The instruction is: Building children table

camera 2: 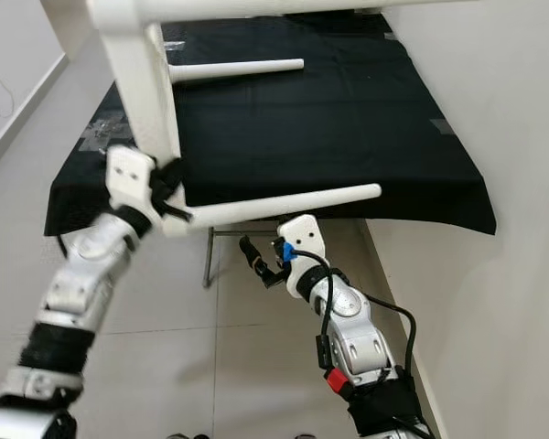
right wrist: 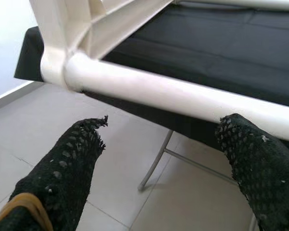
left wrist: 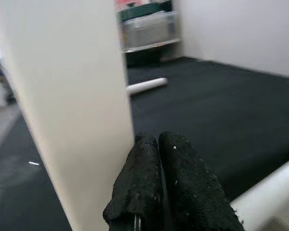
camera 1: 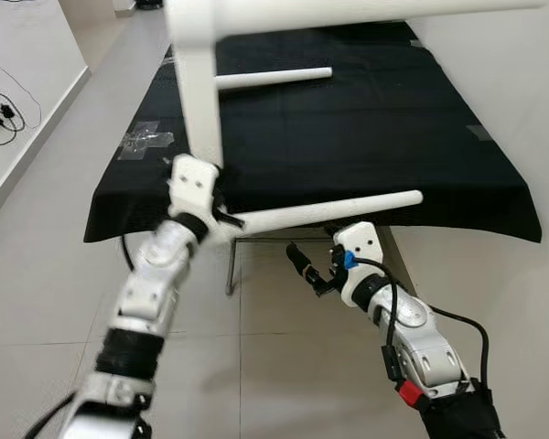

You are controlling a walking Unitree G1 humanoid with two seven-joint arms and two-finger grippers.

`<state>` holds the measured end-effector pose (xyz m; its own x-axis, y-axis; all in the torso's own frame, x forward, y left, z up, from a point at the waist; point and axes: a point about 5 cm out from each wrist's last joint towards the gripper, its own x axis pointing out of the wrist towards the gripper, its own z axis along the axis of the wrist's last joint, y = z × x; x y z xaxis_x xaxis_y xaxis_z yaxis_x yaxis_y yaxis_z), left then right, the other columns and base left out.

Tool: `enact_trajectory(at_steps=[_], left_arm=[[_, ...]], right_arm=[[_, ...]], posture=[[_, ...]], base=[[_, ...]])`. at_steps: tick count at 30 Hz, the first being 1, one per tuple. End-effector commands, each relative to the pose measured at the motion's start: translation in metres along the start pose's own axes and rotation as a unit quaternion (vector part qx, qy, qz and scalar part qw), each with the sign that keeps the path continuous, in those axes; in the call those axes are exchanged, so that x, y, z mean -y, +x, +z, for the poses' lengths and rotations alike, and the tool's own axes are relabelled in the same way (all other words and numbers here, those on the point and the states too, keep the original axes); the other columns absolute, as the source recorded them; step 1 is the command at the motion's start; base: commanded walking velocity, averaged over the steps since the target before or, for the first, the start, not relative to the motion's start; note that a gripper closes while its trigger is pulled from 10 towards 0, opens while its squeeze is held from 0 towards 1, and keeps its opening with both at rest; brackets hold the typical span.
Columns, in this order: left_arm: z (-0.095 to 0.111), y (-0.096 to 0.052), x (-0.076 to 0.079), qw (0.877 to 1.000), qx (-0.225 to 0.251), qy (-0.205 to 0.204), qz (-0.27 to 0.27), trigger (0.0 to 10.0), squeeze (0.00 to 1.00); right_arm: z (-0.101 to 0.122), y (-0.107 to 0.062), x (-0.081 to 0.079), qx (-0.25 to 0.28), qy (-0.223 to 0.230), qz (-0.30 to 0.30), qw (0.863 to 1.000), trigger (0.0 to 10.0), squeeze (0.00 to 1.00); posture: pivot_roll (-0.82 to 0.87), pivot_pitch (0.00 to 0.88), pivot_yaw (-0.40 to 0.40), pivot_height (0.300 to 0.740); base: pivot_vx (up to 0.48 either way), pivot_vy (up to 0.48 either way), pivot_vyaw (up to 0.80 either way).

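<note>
Two grippers: left gripper (camera 1: 221,212) shut beside white table frame (camera 1: 201,101), right gripper (camera 1: 306,268) spread below.

Black-covered table (camera 1: 393,137), fitted white leg (camera 1: 273,79) over it

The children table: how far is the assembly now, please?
One white leg already sits in the corner of the white tabletop, with the left gripper shut beside it. The right gripper waits open under that leg. Another leg, over the black cloth, is fitted too.
</note>
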<state>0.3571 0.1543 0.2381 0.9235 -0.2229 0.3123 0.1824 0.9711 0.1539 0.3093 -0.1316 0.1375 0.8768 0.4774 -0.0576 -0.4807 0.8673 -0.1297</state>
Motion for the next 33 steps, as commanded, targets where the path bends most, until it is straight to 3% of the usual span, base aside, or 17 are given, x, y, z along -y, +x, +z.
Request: enact_trajectory(at_steps=[1, 2, 3, 5, 6, 7, 9, 12, 16, 20, 21, 22, 25, 26, 28, 33], left_arm=[[0.006, -0.002, -0.028, 0.999, 0.014, 0.012, 0.05, 10.0, 0.0], [0.006, -0.002, -0.028, 0.999, 0.014, 0.012, 0.05, 10.0, 0.0], [0.012, -0.002, -0.061, 0.995, 0.017, 0.036, 0.089, 10.0, 0.0], [0.012, -0.002, -0.061, 0.995, 0.017, 0.036, 0.089, 10.0, 0.0], [0.014, -0.004, -0.073, 0.994, 0.018, 0.045, 0.102, 10.0, 0.0], [0.014, -0.004, -0.073, 0.994, 0.018, 0.045, 0.102, 10.0, 0.0], [0.022, -0.006, -0.097, 0.989, 0.023, 0.066, 0.129, 10.0, 0.0], [0.027, -0.008, -0.109, 0.986, 0.031, 0.074, 0.144, 10.0, 0.0], [0.027, -0.008, -0.112, 0.985, 0.035, 0.074, 0.149, 10.0, 0.0], [0.015, -0.007, -0.086, 0.992, 0.036, 0.04, 0.115, 10.0, 0.0], [0.015, -0.007, -0.086, 0.992, 0.036, 0.04, 0.115, 10.0, 0.0], [0.007, -0.006, -0.065, 0.997, 0.035, 0.013, 0.073, 10.0, 0.0], [0.001, -0.008, -0.04, 0.999, 0.033, -0.018, 0.024, 10.0, 0.0], [0.001, -0.008, -0.04, 0.999, 0.033, -0.018, 0.024, 10.0, 0.0], [-0.005, -0.015, -0.014, 0.999, 0.027, -0.039, -0.012, 10.0, 0.0], [-0.012, -0.025, 0.008, 0.997, 0.019, -0.066, -0.034, 10.0, 0.0]], right_arm=[[-0.001, -0.003, -0.001, -0.003, 0.001, -0.001, 1.0, 10.0, 0.0], [-0.001, -0.003, -0.001, -0.003, 0.001, -0.001, 1.0, 10.0, 0.0], [-0.002, -0.003, -0.001, -0.005, 0.0, -0.001, 1.0, 10.0, 0.0], [-0.002, -0.003, -0.001, -0.005, 0.0, -0.001, 1.0, 10.0, 0.0], [-0.002, -0.003, -0.001, -0.005, 0.0, -0.001, 1.0, 10.0, 0.0], [-0.002, -0.003, -0.001, -0.005, 0.0, -0.001, 1.0, 10.0, 0.0], [-0.002, -0.004, -0.001, -0.007, -0.001, -0.002, 1.0, 10.0, 0.0], [-0.003, -0.004, 0.0, -0.008, 0.001, -0.002, 1.0, 10.0, 0.0], [-0.003, -0.004, -0.001, -0.009, 0.001, -0.002, 1.0, 10.0, 0.0], [-0.003, -0.003, -0.001, -0.01, -0.001, -0.002, 1.0, 10.0, 0.0], [-0.003, -0.003, -0.001, -0.01, -0.001, -0.002, 1.0, 10.0, 0.0], [-0.002, -0.003, -0.001, -0.009, -0.003, -0.002, 1.0, 10.0, 0.0], [-0.001, -0.003, -0.001, -0.008, -0.004, -0.003, 1.0, 10.0, 0.0], [-0.001, -0.003, -0.001, -0.008, -0.004, -0.003, 1.0, 10.0, 0.0], [0.001, -0.002, 0.0, -0.004, -0.01, -0.002, 1.0, 10.0, 0.0], [0.003, -0.001, 0.001, 0.001, -0.017, -0.004, 1.0, 10.0, 0.0]], posture=[[-0.11, 0.165, 0.027, 0.74], [-0.11, 0.165, 0.027, 0.74], [-0.11, 0.155, 0.021, 0.74], [-0.11, 0.155, 0.021, 0.74], [-0.11, 0.154, 0.021, 0.74], [-0.11, 0.154, 0.021, 0.74], [-0.11, 0.148, 0.021, 0.74], [-0.11, 0.143, 0.02, 0.74], [-0.11, 0.141, 0.02, 0.74], [-0.11, 0.143, 0.021, 0.74], [-0.11, 0.143, 0.021, 0.74], [-0.11, 0.144, 0.022, 0.74], [-0.1, 0.145, 0.022, 0.74], [-0.1, 0.145, 0.022, 0.74], [-0.1, 0.146, 0.024, 0.74], [-0.09, 0.147, 0.026, 0.74]], base=[[0.0, 0.0, 0.0], [0.0, 0.0, 0.0], [0.0, 0.0, 0.0], [0.0, 0.0, 0.0], [0.0, 0.0, 0.0], [0.0, 0.0, 0.0], [0.0, 0.0, 0.0], [0.0, 0.0, 0.0], [0.0, 0.0, 0.0], [0.0, 0.0, 0.0], [0.0, 0.0, 0.0], [0.0, 0.0, 0.0], [0.0, 0.0, 0.0], [0.0, 0.0, 0.0], [0.0, 0.0, 0.0], [0.0, 0.0, 0.0]])
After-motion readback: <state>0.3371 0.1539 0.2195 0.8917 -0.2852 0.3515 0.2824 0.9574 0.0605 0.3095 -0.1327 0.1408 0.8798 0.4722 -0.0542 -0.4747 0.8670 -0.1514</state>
